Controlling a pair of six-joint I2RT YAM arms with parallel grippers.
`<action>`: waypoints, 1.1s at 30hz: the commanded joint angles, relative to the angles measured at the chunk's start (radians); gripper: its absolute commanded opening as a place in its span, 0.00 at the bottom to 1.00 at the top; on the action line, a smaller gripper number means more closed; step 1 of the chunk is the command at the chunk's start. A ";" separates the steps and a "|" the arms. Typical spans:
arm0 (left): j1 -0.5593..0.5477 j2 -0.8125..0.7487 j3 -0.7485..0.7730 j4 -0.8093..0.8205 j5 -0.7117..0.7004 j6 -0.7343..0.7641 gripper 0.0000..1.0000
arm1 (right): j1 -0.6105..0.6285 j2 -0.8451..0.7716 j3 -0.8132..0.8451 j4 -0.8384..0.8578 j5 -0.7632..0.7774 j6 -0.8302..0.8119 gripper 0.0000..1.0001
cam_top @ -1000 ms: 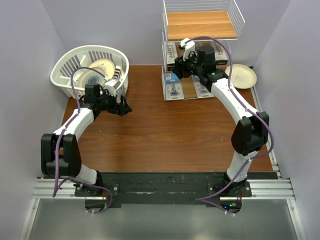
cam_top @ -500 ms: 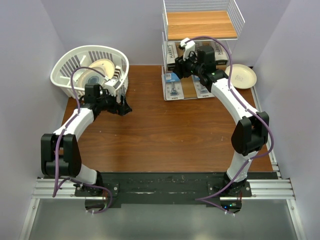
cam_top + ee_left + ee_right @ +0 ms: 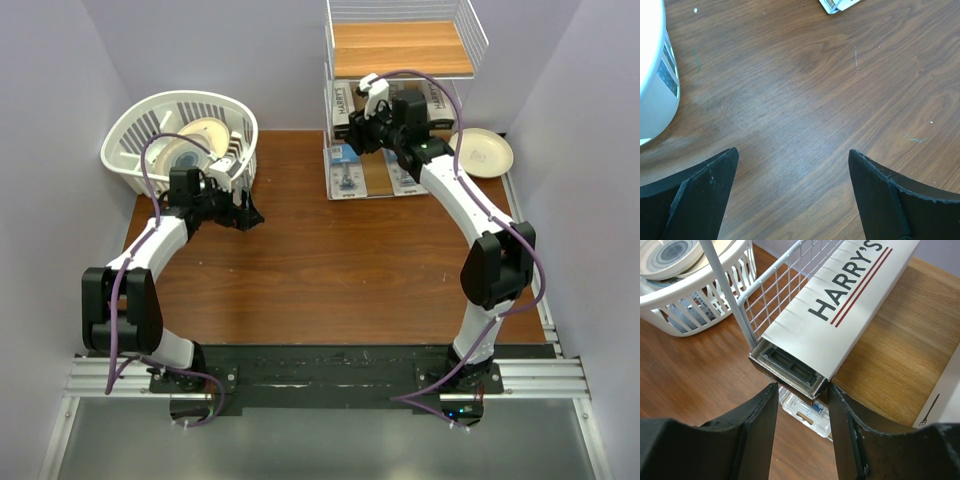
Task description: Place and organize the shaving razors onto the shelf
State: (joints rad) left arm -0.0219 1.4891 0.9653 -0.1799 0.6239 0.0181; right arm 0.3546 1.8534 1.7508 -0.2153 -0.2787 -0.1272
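From above, the shelf [image 3: 400, 48] stands at the top centre of the frame, at the far edge of the table [image 3: 330, 260]. The right arm stretches up to its middle tier, and the right claw [image 3: 362, 128] sits at the front left of that tier, at the end of a white razor box [image 3: 341, 108]. Two blister packs [image 3: 345, 172] lie flat on the bottom tier below it. A cream plate [image 3: 482, 152] rests just right of the shelf. In the upper left a white basket [image 3: 180, 140] holds more plates. The left claw [image 3: 247, 216] hangs low over the table just beside the basket's lower right edge.

The left wrist camera looks down at a slant. The left claw [image 3: 792, 153] is released, its two black fingers [image 3: 700, 195] spread wide in the bottom corners with only bare table [image 3: 805, 85] between them. The basket wall [image 3: 655, 75] shows at the left edge.

The right wrist camera shows the right claw [image 3: 802, 389] part open at the near end of the razor box [image 3: 840, 305], not yet gripping it. The box, printed "HARRY'S", runs up and right and lies on the wooden tier of the shelf [image 3: 890, 340], beside the wire side, with its near end past the front edge. A blister pack [image 3: 807, 412] lies below that end, and the basket [image 3: 700, 300] fills the upper left.
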 commanded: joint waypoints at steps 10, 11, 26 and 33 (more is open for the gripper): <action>0.005 0.003 0.038 0.043 0.025 -0.010 0.97 | 0.018 0.018 0.078 0.076 0.013 0.043 0.42; 0.005 0.002 0.035 0.043 0.026 -0.010 0.97 | 0.020 0.017 0.073 0.076 0.015 0.043 0.42; 0.005 0.008 0.038 0.045 0.023 -0.035 0.97 | 0.023 0.056 0.092 0.086 0.076 0.043 0.38; 0.005 0.013 0.038 0.048 0.026 -0.037 0.97 | 0.021 0.055 0.088 0.090 0.075 0.049 0.38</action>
State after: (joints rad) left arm -0.0219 1.4940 0.9653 -0.1726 0.6250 -0.0074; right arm 0.3759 1.8954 1.8004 -0.1837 -0.2249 -0.1120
